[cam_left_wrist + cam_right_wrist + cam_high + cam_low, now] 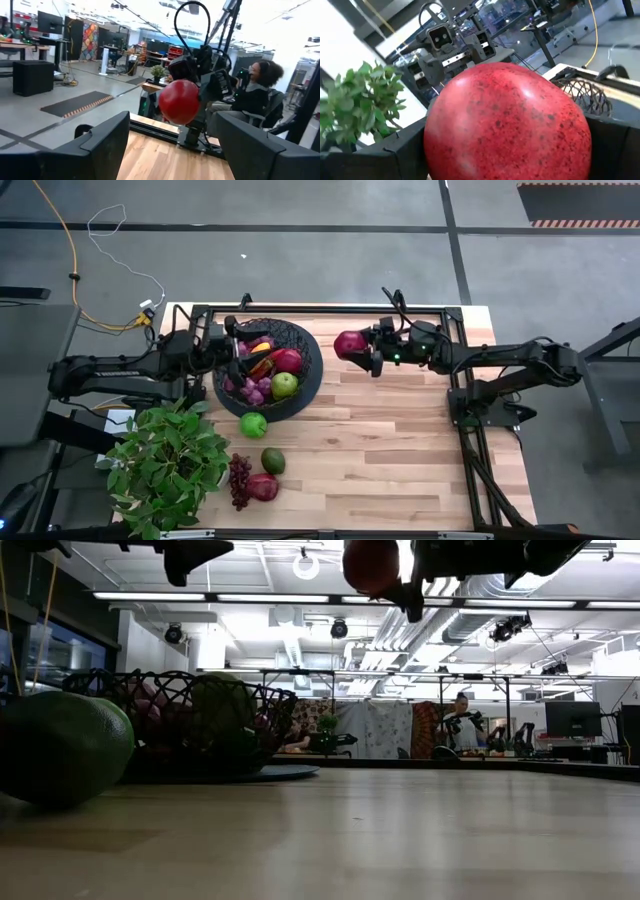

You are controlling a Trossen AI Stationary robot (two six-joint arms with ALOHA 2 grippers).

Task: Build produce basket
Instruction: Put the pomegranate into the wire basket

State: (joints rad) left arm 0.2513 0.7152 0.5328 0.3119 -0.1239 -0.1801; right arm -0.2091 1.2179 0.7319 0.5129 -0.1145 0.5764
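Filling the right wrist view, a red pomegranate (507,122) sits clamped between the right jaws (362,348), which stand wide because the fruit is broad; seen from above it hangs over the far part of the bench (400,450), well to the right of the basket (305,375) and lifted clear of the wood, probably so it can travel over the rim without catching the mesh. Across from it the left jaws (233,345) hover over the middle of the basket, parted with nothing between them, perhaps waiting their turn. Inside the basket lie a green apple (285,385), a red fruit, purple grapes and something yellow-orange. Still loose on the bench are a second green apple (253,424) just beside the near rim, an avocado (273,461), and a dark grape bunch (239,477) touching another red fruit (264,487). A potted plant (165,465) crowds the near left corner, close to that loose produce, and could hamper a reach from the left arm. Between pomegranate and basket the way looks open.
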